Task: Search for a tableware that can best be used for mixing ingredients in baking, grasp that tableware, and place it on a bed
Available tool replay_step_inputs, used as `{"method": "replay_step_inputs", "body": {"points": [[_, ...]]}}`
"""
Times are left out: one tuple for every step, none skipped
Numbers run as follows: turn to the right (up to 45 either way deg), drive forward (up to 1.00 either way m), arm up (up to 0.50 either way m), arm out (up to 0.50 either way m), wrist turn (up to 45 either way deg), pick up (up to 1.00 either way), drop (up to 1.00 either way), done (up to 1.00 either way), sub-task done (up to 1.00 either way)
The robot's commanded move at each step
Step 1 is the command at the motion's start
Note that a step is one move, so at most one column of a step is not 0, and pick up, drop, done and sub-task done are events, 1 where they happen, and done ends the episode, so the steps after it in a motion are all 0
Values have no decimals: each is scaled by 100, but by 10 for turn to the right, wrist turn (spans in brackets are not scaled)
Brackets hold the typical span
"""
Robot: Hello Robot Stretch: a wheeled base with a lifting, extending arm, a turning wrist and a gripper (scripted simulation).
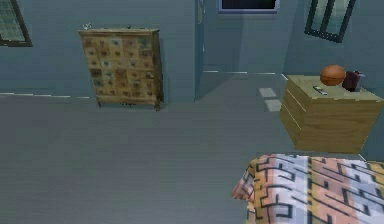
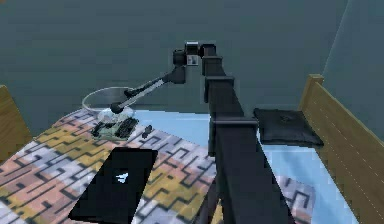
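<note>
The forward view looks ahead and down over grey floor point(image 1: 120, 150) to a far wooden many-drawer cabinet point(image 1: 121, 68). The arm side view looks closely down on the orange-and-white patterned bed point(image 2: 45, 165), also at the forward view's lower right.

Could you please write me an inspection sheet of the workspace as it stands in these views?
Surface: bed with a patterned quilt and a wooden board at one end.
Job's things: clear bowl at the bed's far edge.
Clutter: flat dark slab, small dark items on the quilt, dark pillow on the light blue sheet.
Claw: fingers end at the bowl; cannot tell whether it holds it.
Cables: nothing seen.
Surroundings: drawer cabinet against the wall; nightstand bearing an orange ball.
</note>
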Motion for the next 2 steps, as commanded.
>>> {"method": "replay_step_inputs", "body": {"points": [[0, 0, 0, 0, 450, 0, 0, 0, 0], [0, 0, 0, 0, 420, 0, 0, 0, 0]]}}
